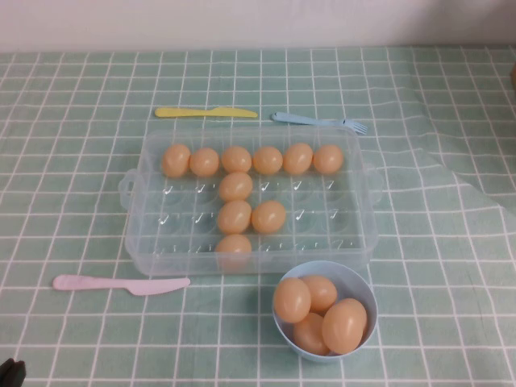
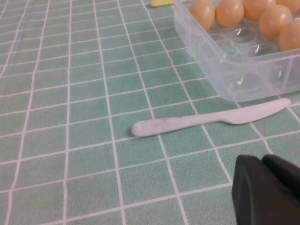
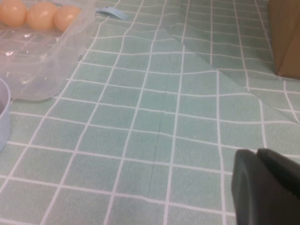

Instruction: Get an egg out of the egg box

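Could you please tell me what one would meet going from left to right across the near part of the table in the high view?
Left gripper at the near-left corner, shut → pink knife → blue bowl holding four eggs. The right gripper is out of that view.

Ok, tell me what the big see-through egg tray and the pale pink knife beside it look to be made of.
The clear rectangular egg box: likely thin moulded plastic, glossy; the checked cloth shows through its walls and the cups glint. The pale pink knife: seemingly matte one-piece plastic, same colour from handle to serrated blade. The left gripper and right gripper, both shut, rest off to the sides.
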